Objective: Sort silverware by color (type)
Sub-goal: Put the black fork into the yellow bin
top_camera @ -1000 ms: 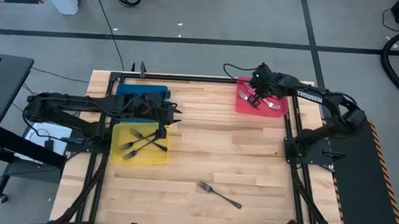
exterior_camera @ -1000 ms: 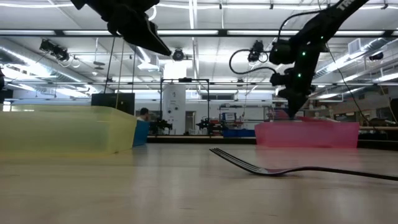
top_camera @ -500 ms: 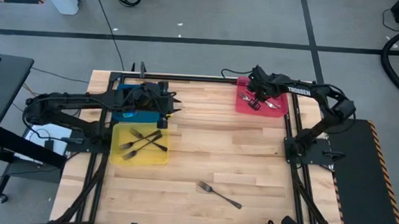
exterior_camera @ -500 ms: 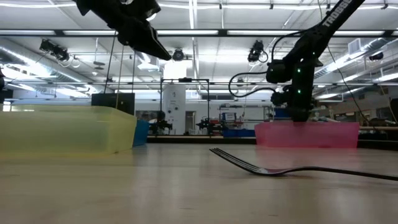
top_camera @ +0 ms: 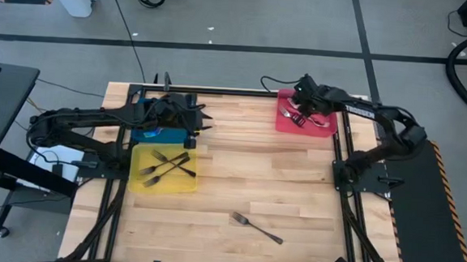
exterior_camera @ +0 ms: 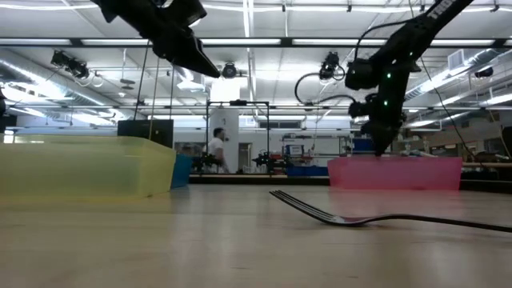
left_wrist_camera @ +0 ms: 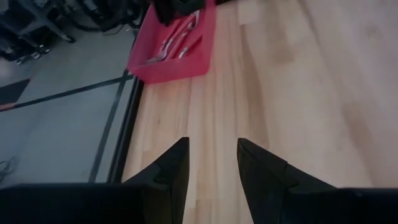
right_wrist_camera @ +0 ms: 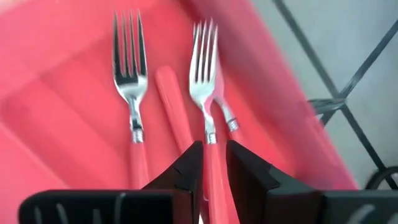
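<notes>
Several red-handled forks [right_wrist_camera: 132,81] lie in the red tray [top_camera: 329,127] at the table's far right. My right gripper [right_wrist_camera: 214,149] hovers over them, open by a narrow gap, with one fork's handle [right_wrist_camera: 210,163] showing through the gap below it. Dark grey forks [top_camera: 166,166] lie crossed in the yellow tray [top_camera: 145,182]. One more grey fork [top_camera: 256,227] lies alone on the wood near the near edge, also in the low view [exterior_camera: 360,216]. My left gripper [left_wrist_camera: 211,149] is open and empty, held high above the blue tray [top_camera: 147,105].
The three trays sit along the table's far half: blue at far left, yellow just nearer, red at far right. Bare wood lies between them and around the lone fork. A black frame runs along the table's sides. A person walks far behind the table [exterior_camera: 214,148].
My left gripper has moved from over the yellow tray's far edge toward the table's far edge, over the blue tray. My right gripper dipped toward the red tray and has risen a little again, staying over the same forks.
</notes>
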`<control>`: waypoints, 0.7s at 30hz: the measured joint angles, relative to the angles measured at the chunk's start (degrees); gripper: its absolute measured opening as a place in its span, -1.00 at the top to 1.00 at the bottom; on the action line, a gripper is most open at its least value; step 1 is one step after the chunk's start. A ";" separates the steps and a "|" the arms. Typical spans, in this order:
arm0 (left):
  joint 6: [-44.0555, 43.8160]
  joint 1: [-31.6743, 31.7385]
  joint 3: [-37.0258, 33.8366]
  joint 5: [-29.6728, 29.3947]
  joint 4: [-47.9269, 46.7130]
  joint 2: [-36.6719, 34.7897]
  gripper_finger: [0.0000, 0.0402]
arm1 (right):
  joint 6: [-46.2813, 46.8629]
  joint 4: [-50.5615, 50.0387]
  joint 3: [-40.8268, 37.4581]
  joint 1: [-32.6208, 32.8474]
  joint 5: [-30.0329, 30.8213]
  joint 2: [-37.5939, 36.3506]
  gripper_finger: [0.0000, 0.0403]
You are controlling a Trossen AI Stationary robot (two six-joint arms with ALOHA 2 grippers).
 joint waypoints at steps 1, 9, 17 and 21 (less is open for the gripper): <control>-0.23 -0.04 0.00 0.98 0.35 0.00 0.33 | 0.35 -0.04 0.00 0.53 0.00 -1.34 0.61; -4.46 -2.42 -0.03 4.38 4.88 2.39 0.33 | 6.77 -2.85 0.02 6.05 -3.43 -12.76 0.61; -4.53 -8.48 -0.04 4.47 13.03 9.43 0.33 | 6.88 -4.65 0.02 11.97 -3.61 -20.28 0.61; -5.44 -11.93 -0.04 4.49 16.55 12.30 0.33 | 6.90 -4.68 0.02 12.97 -3.61 -21.96 0.62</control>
